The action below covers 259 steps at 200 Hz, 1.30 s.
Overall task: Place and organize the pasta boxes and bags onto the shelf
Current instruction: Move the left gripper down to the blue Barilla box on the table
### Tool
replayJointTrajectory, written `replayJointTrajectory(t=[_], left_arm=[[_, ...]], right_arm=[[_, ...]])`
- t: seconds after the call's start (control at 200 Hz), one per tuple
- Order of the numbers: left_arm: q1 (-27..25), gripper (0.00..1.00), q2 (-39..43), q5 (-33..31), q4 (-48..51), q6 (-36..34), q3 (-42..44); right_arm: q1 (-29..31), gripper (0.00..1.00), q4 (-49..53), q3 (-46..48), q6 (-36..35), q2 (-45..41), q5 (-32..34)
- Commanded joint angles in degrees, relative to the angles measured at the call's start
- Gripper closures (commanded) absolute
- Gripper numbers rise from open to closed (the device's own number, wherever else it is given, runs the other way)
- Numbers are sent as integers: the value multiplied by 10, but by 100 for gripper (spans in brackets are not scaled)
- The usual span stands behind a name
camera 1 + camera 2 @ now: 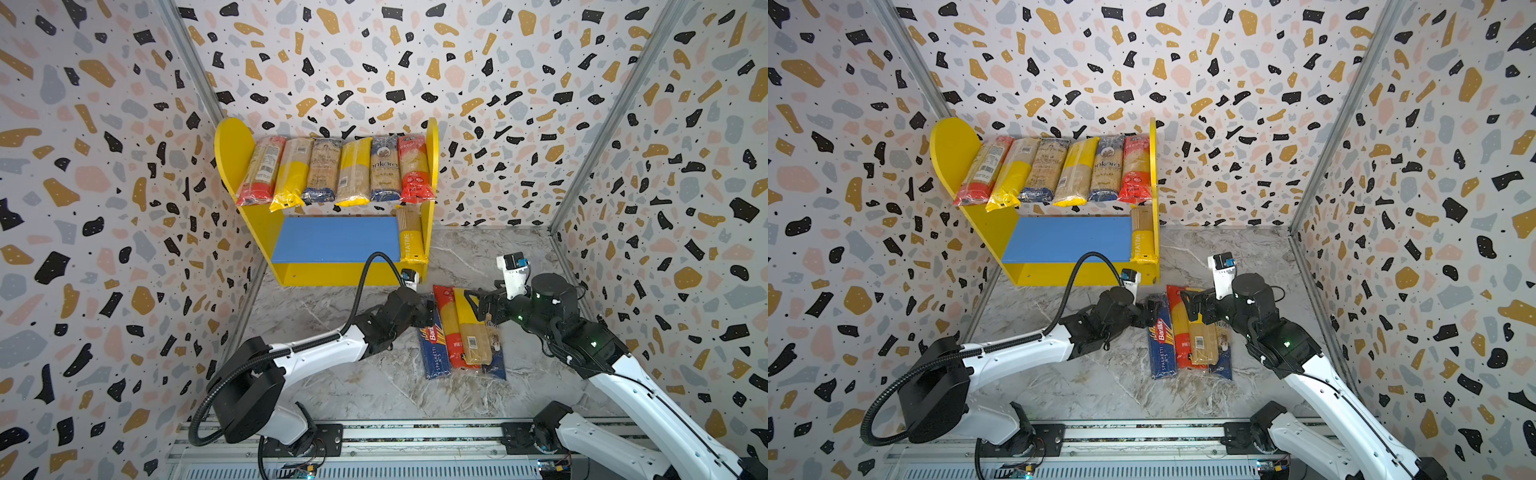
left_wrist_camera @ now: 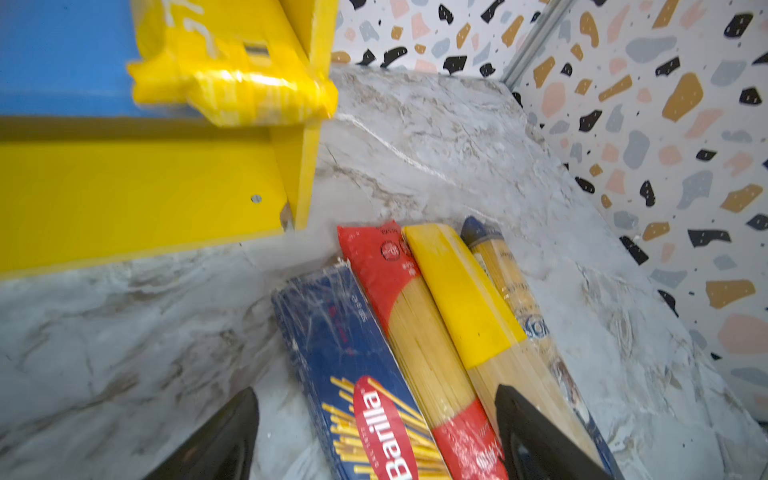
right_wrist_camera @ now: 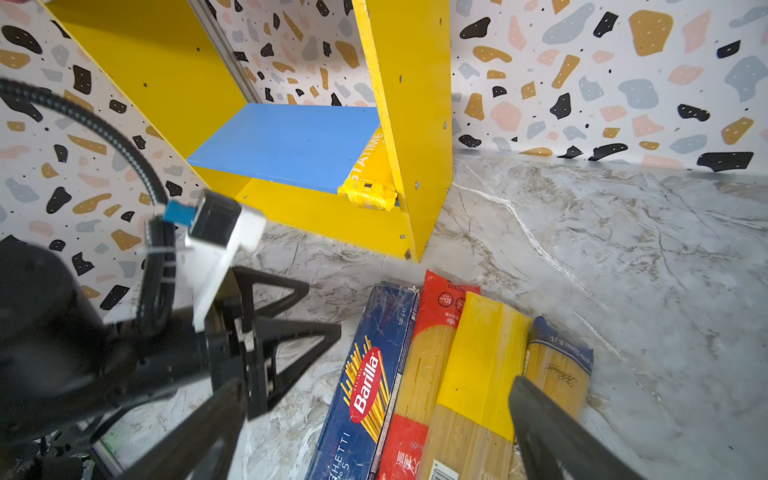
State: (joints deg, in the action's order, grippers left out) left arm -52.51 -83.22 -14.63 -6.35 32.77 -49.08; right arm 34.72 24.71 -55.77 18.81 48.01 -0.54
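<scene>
Hovering with jaws apart, the left pincer (image 2: 376,390) spans the Barilla box (image 1: 434,353) and the red bag (image 2: 419,345) touching it on the counter (image 1: 353,386) — best to centre on the box alone before closing. The right pincer (image 3: 376,384), also apart, hangs over the yellow-banded bag (image 2: 461,299). Four packs lie on the counter; the shelf (image 1: 332,274) holds seven — six bags (image 1: 336,170) in a row up top, one yellow bag (image 1: 411,243) on the blue board (image 1: 332,239).

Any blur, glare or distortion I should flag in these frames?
Left wrist view: shelf and yellow bag smeared, glare on the bag. Right wrist view: left gripper near the lens soft, blue box sharp. Both top views: evenly lit, crisp.
</scene>
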Motion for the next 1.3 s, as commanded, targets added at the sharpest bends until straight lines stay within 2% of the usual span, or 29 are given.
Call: replayJointTrajectory(t=[0.0, 0.22, 0.4, 0.626, 0.946, 1.292], left_arm=[[-39, 11, 10, -67, 12, 35, 32], [-112, 9, -6, -104, -7, 91, 67], [-162, 9, -56, -138, 7, 117, 41], [-195, 9, -107, -164, 50, 130, 7], [-214, 9, -165, -205, 133, 144, -31], [-213, 9, -186, -213, 143, 151, -17]], right_arm=[[0, 1, 16, 10, 11, -28, 5], [0, 1, 37, 21, 24, -69, 1], [1, 1, 57, 24, 31, -102, -1], [1, 1, 74, 27, 39, -130, -6], [1, 1, 70, 32, 42, -136, -18], [1, 1, 42, 44, 41, -115, -19]])
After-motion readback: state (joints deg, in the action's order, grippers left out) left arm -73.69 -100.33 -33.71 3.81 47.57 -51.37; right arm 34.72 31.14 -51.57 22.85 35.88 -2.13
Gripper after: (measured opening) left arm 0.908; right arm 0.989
